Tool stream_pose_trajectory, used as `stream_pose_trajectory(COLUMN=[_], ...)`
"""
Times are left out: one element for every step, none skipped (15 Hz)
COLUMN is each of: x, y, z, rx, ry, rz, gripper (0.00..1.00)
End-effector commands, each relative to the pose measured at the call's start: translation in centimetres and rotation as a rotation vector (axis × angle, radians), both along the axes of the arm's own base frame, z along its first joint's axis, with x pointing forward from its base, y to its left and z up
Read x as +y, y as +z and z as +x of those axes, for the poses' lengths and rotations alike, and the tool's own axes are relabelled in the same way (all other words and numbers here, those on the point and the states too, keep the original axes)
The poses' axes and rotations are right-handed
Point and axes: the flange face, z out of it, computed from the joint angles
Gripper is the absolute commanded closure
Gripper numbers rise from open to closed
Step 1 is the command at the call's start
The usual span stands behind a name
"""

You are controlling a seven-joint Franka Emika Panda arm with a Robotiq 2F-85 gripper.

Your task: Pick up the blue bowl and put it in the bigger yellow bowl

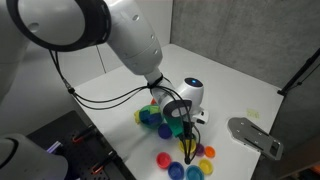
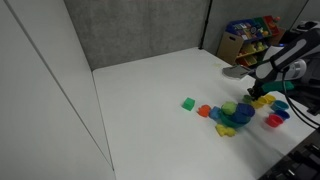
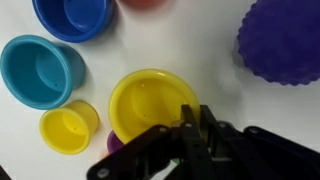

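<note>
In the wrist view the bigger yellow bowl (image 3: 148,103) sits upright and empty at the centre. The blue bowl (image 3: 70,15) stands on the table at the top left, cut off by the frame edge and apart from the yellow one. My gripper (image 3: 195,125) hangs over the yellow bowl's right rim with its fingers nearly closed, gripping it. In both exterior views the gripper (image 1: 187,133) (image 2: 262,92) is low over the cluster of coloured bowls.
A turquoise cup (image 3: 40,70) and a smaller yellow bowl (image 3: 67,130) lie left of the big yellow one. A purple scalloped cup (image 3: 285,45) sits at the upper right. More small bowls (image 1: 190,165) lie nearer the table's front edge. A toy shelf (image 2: 250,38) stands beyond the table.
</note>
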Motion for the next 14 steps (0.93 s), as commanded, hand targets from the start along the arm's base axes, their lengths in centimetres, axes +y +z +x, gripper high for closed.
stream_pose_trajectory(x=[0.1,0.0,0.0,0.0,0.0,0.0,0.0,-0.1,-0.2,-0.3,-0.5,-0.6,-0.8,-1.2], y=[1.8,1.7,1.5,1.3,1.0,0.8,0.6,0.6,0.6,0.7,0.9,1.3,1.5,2.0], z=[-0.2,-0.3,-0.5,-0.6,-0.9,-1.1,-1.3,-1.5,-1.6,-1.7,-1.7,-1.8,-1.8,-1.9], rx=[0.001,0.003,0.006,0.010,0.016,0.022,0.026,0.030,0.030,0.029,0.028,0.026,0.022,0.018], ry=[0.011,0.012,0.013,0.013,0.012,0.011,0.012,0.010,0.007,0.005,0.004,0.002,0.002,-0.003], rz=[-0.019,-0.021,-0.021,-0.022,-0.021,-0.021,-0.021,-0.019,-0.019,-0.020,-0.021,-0.022,-0.025,-0.035], gripper=[0.95,0.95,0.95,0.95,0.95,0.95,0.95,0.95,0.63,0.63,0.56,0.47,0.40,0.31])
